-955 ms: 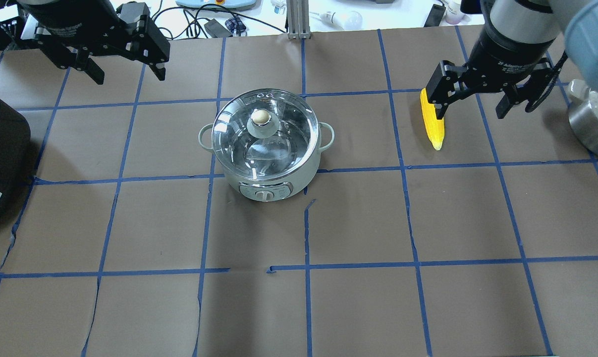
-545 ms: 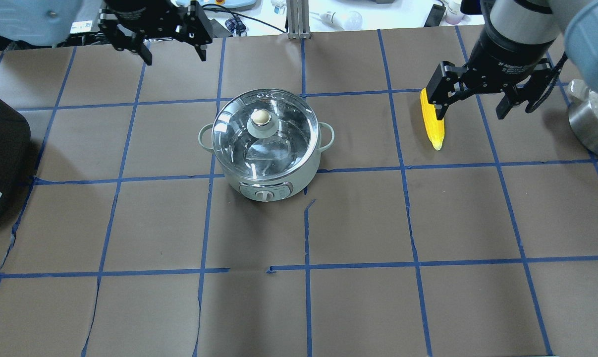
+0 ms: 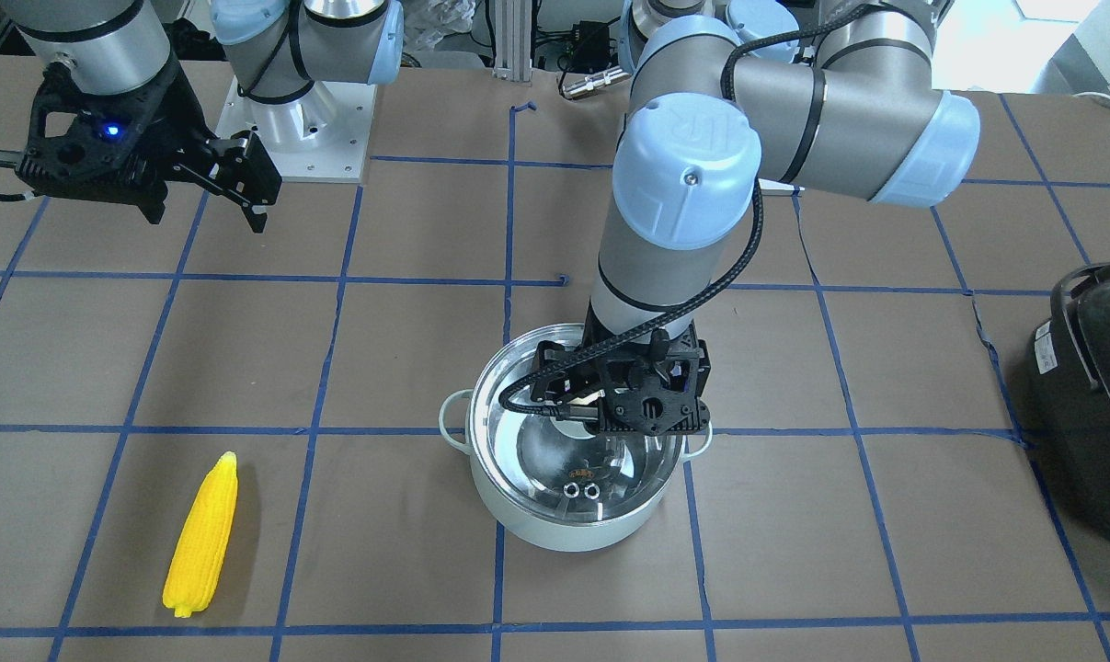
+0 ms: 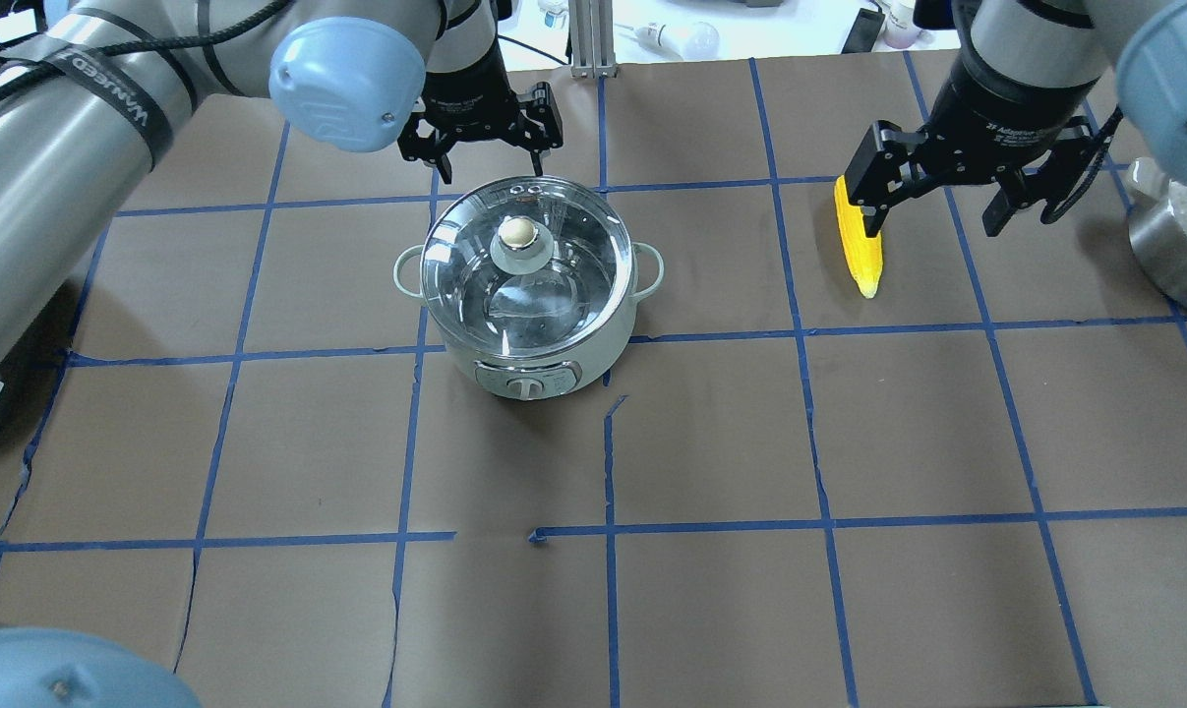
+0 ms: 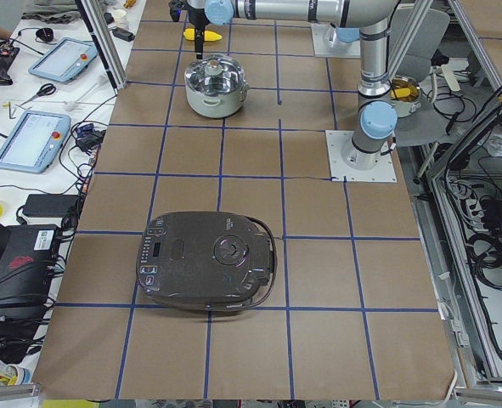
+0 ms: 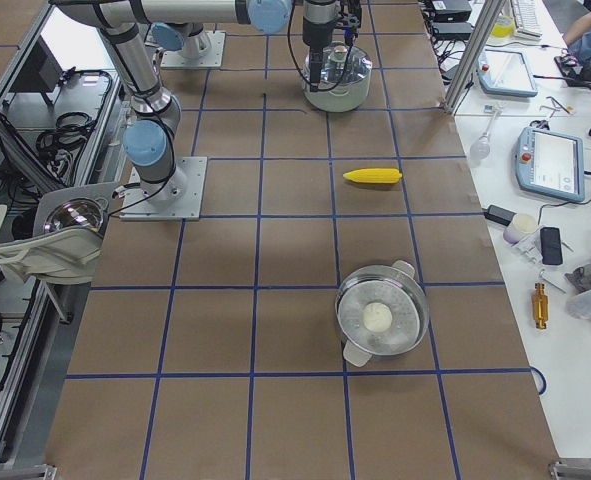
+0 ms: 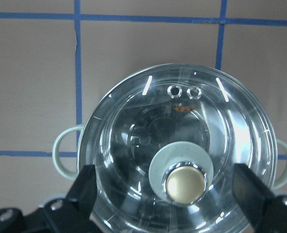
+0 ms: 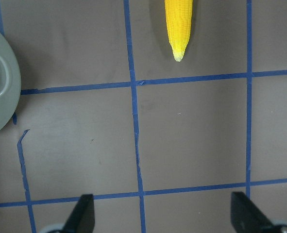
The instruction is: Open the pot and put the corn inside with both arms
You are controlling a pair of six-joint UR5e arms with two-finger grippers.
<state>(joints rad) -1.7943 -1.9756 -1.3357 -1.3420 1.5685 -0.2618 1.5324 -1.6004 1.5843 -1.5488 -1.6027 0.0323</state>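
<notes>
The bench (image 4: 711,610) is covered in brown paper with a grid of blue tape, and the pot (image 3: 564,529) stands on it near the middle

The left arm (image 3: 683,211) reaches out over the pot, its wrist pointing straight down

The right arm (image 4: 1016,59) is held high, well off to the pot's right

A large black appliance (image 5: 208,272) sits on the bench well apart from the pot, on its left side

A steel pan (image 6: 347,300) with a pale ball inside stands well off to the pot's right, beyond the corn

The pot's glass lid (image 4: 554,295) is in place, seated on the rim

The left gripper (image 4: 482,147) hangs above the pot with its jaws spread wide; in the wrist view the fingers (image 7: 85,189) flank the knob and touch nothing

The right gripper (image 4: 932,202) hovers to the pot's right, jaws wide apart and holding nothing

The corn (image 3: 202,538) lies flat on the bench, well apart from the pot on its right, its pointed tip toward the robot's side; it is untouched

The beige knob (image 4: 517,232) sits at the centre of the pot's lid
</notes>
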